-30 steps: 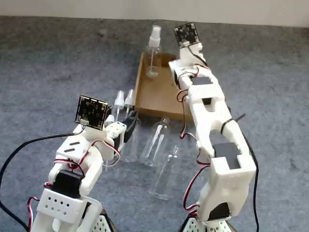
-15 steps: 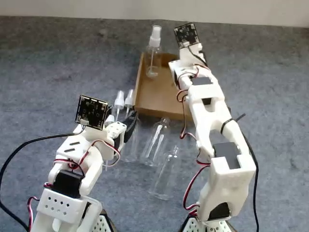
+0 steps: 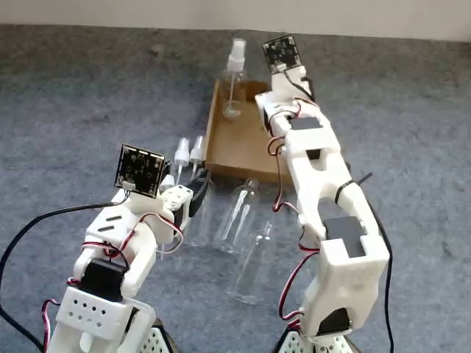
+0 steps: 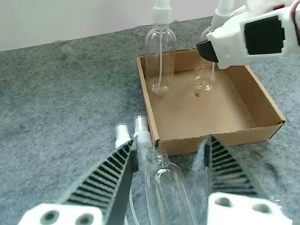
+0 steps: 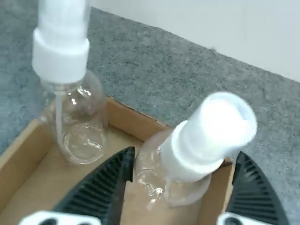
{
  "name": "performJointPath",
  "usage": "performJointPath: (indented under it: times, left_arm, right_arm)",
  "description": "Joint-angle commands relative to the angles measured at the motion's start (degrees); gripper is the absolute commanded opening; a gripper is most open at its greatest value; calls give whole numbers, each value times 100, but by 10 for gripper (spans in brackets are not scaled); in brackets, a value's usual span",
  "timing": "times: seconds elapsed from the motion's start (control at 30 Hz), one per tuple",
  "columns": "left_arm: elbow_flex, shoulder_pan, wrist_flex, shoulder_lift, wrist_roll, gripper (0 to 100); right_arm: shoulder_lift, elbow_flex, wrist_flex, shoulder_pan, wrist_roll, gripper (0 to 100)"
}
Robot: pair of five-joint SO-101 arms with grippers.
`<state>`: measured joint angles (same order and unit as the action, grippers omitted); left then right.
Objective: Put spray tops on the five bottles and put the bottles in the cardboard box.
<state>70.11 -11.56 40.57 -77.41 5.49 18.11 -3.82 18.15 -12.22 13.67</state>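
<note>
Left wrist view first: the left gripper [image 4: 168, 143], jaws part open, straddles an uncapped bottle [image 4: 166, 187] lying on the near carpet [image 4: 56, 117], two loose spray tops [image 4: 139, 129] just left of it; farther off, the cardboard box [image 4: 225, 137] holds a capped bottle [image 4: 161, 61] far left and a second capped bottle [image 5: 201, 136], the right gripper [image 5: 183, 157] astride it with jaws spread.

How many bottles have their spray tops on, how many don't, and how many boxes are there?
Bottles with spray tops, standing in the box: 2
Bottles without tops, lying outside it: 3
Cardboard box: 1
Total: 6
</note>
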Motion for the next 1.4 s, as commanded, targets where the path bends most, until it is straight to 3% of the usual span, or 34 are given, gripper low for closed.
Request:
performJointPath:
  times: [0.0, 0.37, 1.2, 1.37]
  left_arm:
    - [-22, 31, -114, -57, -35, 181]
    - [-22, 31, -114, -57, -35, 181]
    - [-75, -127, -246, -4, -44, 181]
    - [-277, 576, -141, -13, -448, 181]
  right_arm:
    - [-233, 514, 233, -48, 44, 279]
    - [-980, 593, 347, -48, 35, 279]
    - [-4215, 593, 3793, -374, 35, 275]
    - [-4752, 171, 4409, -338, 44, 275]
